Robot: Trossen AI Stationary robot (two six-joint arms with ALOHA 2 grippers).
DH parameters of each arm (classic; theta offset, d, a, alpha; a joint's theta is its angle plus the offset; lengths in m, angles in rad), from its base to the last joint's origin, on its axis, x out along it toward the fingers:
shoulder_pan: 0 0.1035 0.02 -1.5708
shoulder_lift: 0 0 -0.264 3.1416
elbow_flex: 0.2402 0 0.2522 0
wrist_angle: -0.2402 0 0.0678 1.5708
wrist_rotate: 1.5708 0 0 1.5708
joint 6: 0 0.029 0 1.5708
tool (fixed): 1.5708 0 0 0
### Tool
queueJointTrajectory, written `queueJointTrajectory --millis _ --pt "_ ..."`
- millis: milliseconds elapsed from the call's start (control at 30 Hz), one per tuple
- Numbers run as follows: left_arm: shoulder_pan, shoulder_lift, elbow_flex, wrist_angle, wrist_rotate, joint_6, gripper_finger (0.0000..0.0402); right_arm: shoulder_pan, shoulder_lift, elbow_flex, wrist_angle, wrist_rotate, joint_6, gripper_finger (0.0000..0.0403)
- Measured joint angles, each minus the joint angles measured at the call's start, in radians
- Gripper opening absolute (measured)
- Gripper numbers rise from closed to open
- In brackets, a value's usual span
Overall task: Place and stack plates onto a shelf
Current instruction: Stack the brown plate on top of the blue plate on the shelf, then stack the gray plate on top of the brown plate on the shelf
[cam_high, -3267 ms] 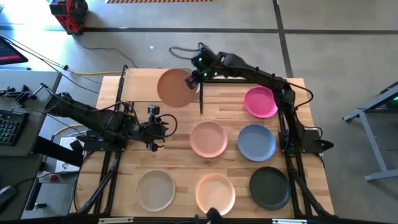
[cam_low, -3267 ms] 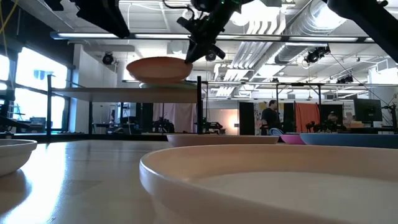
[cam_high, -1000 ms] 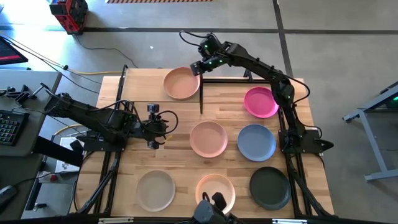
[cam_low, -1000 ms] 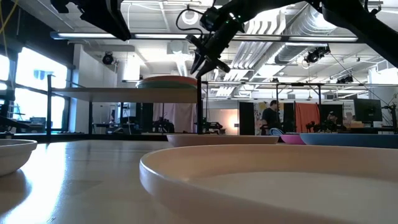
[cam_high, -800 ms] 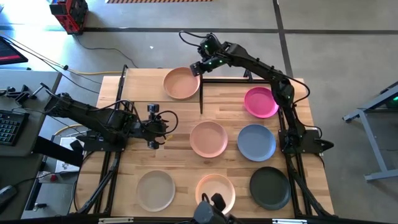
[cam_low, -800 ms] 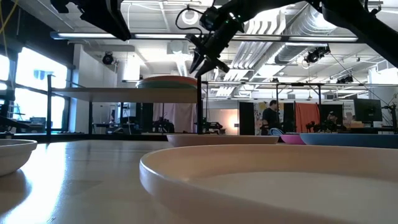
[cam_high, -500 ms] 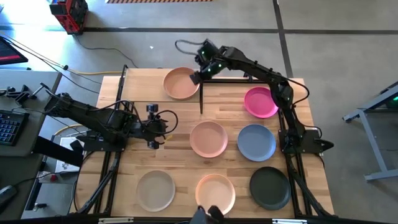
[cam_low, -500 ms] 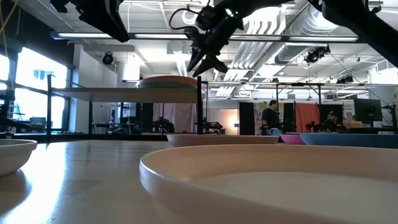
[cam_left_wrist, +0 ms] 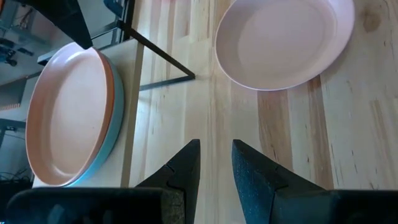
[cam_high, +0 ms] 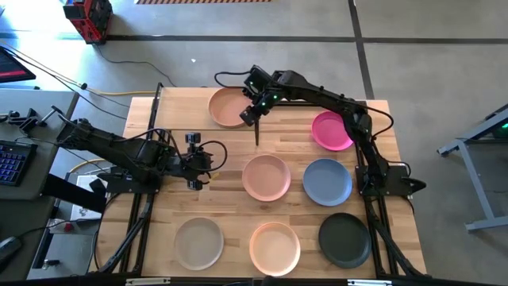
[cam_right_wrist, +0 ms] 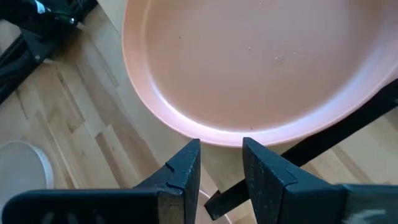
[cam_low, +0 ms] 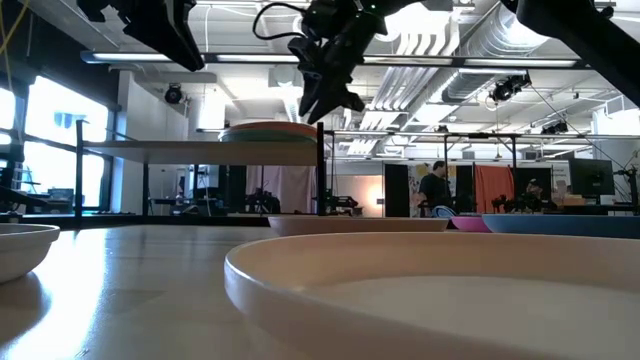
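Observation:
The shelf (cam_high: 178, 107) stands at the table's far left, and a stack of plates (cam_high: 227, 107) rests on its right half with a peach plate (cam_right_wrist: 261, 62) on top. My right gripper (cam_high: 251, 114) hovers open just above the stack's right rim, by the shelf's black post (cam_high: 256, 131), touching nothing. My left gripper (cam_high: 200, 159) waits open over the table, nearer than the shelf. On the tabletop lie the magenta (cam_high: 332, 131), pink (cam_high: 266, 176), blue (cam_high: 327, 181), beige (cam_high: 198, 242), peach (cam_high: 275, 246) and charcoal (cam_high: 344, 238) plates.
The shelf's thin black frame (cam_low: 320, 170) rises between the stack and the loose plates. Bare wood lies left of the pink plate (cam_left_wrist: 283, 37) and in front of the shelf. People stand in the room far behind the table (cam_low: 436, 190).
My right gripper has drawn back from the far side of the stack's right rim toward the table's near edge, along the rim, having opened. The peach plate now lies flat on the stack.

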State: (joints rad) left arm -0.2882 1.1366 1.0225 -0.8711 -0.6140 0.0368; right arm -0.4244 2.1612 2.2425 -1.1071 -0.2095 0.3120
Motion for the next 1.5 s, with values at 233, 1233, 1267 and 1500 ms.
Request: queueJointTrajectory --millis 233,1233,1267,1500 --pt "0.000 0.000 0.000 0.000 0.000 0.000 0.0083 0.000 0.008 0.001 0.002 0.000 0.005 0.0098" --pt "0.000 0.000 -0.001 -0.159 0.126 -0.284 0.0083 0.106 -0.037 0.097 -0.344 -0.041 -0.029 0.0087" --pt "0.000 0.000 -0.004 -0.156 0.157 -0.303 0.0083 0.122 -0.037 0.097 -0.362 -0.035 -0.033 0.0087" --pt "-0.013 0.000 -0.068 -0.152 0.379 -0.377 0.0083 0.231 -0.039 0.097 -0.388 -0.019 -0.051 0.0087"
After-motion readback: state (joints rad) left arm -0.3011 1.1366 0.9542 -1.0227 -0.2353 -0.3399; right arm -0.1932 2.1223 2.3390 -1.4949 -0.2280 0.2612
